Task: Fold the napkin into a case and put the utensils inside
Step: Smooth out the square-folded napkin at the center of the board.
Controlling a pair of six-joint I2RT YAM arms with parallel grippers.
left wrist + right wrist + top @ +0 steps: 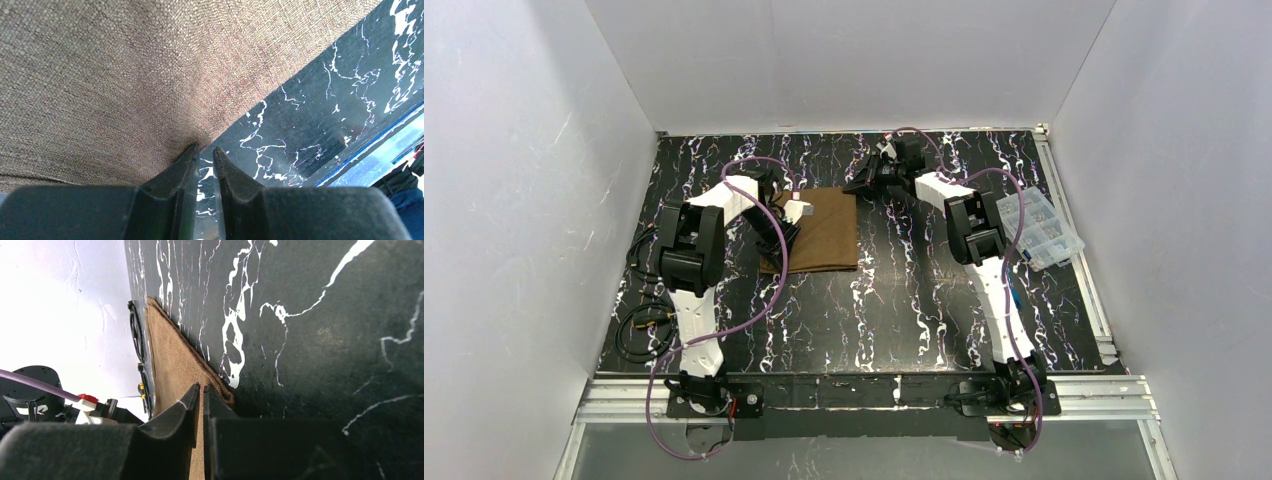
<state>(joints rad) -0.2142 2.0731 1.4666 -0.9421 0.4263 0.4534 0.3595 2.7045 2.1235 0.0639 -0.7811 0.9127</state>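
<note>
Two hands meet one brown napkin (829, 235), which lies flat on the black, white-veined surface (904, 300), left of the middle and toward the far side. We see the left arm bent over the napkin's left part, while the right arm reaches across to its far right corner.

From the left wrist, we look at coarse woven cloth filling most of the view, with its edge running diagonally against the dark surface. The left hand (204, 150) has its tips right at that edge. Its jaws stand nearly together, leaving a thin slit through which we see the surface. One fingertip touches the cloth, but none of it is pinched.

From the right wrist, the right hand (201, 387) sits at the napkin's corner with its jaws drawn close. Brown cloth shows in the narrow gap between them, so we read this as a grip on the napkin. The edge beside that corner seems to show more than one layer.

Well to the right, near the surface's rim, rests a clear plastic compartment box (1039, 228). Black cables (649, 325) lie on the left side.
</note>
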